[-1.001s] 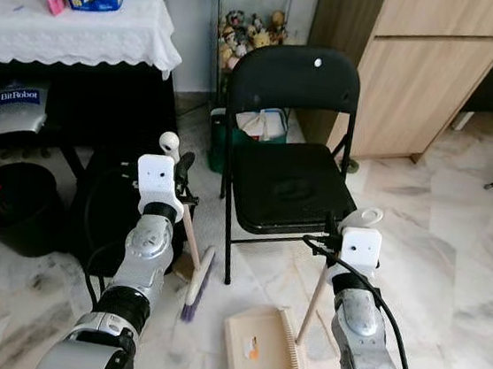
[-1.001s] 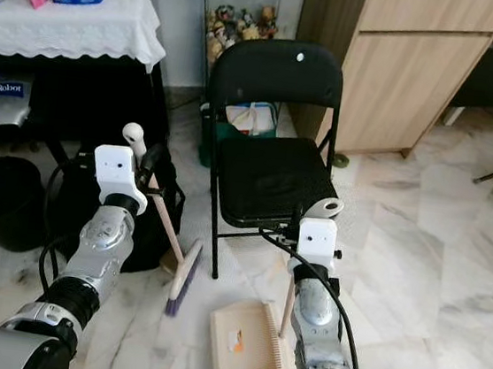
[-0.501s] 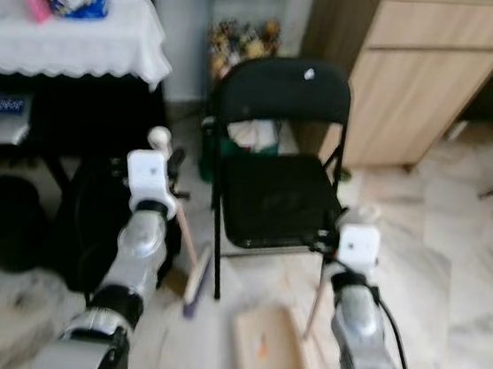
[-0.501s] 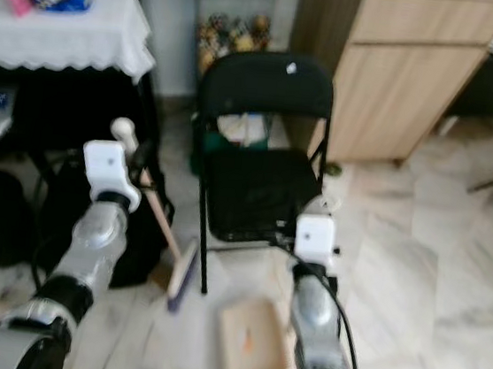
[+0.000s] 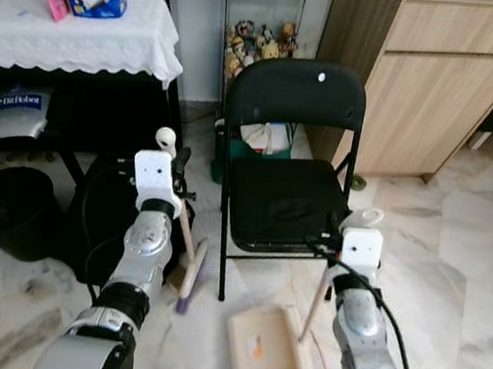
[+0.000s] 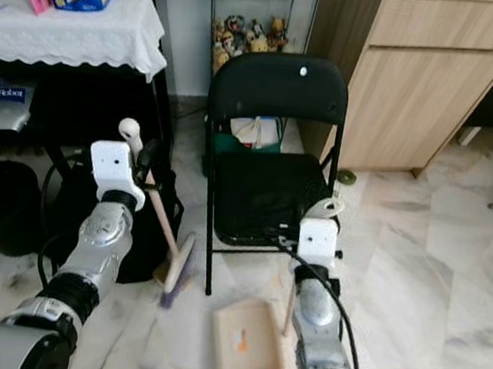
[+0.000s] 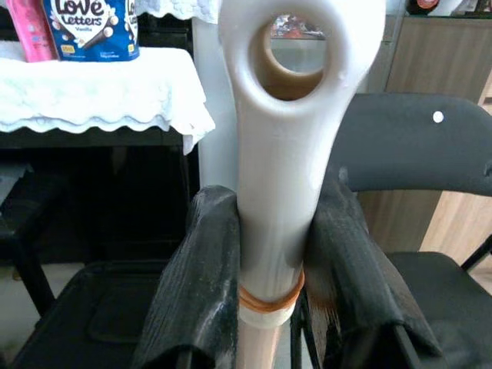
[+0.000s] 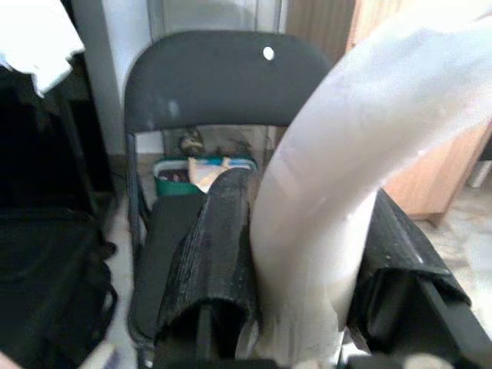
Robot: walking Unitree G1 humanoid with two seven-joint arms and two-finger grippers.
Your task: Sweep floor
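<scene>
My left gripper (image 5: 176, 164) is shut on the pale handle of a broom (image 5: 189, 272). The broom's purple-bristled head rests on the marble floor beside the chair's front leg. In the left wrist view both black fingers (image 7: 197, 284) clamp the white handle top (image 7: 286, 154). My right gripper (image 5: 339, 246) is shut on the upright stick handle of a beige dustpan (image 5: 264, 354), which lies flat on the floor between my arms. A small orange scrap (image 5: 254, 348) lies in the pan. The right wrist view has the white handle (image 8: 330, 207) between the fingers (image 8: 215, 246).
A black folding chair (image 5: 288, 182) stands right ahead, a green box under it. A black bag (image 5: 105, 213) and a black bucket (image 5: 3, 207) sit to my left under a cloth-covered table (image 5: 77, 33). A wooden cabinet (image 5: 436, 81) stands at the right.
The whole picture shook and blurred, then settled with the scene slightly lower in frame: the camera moved. Both grippers keep their holds on broom and dustpan.
</scene>
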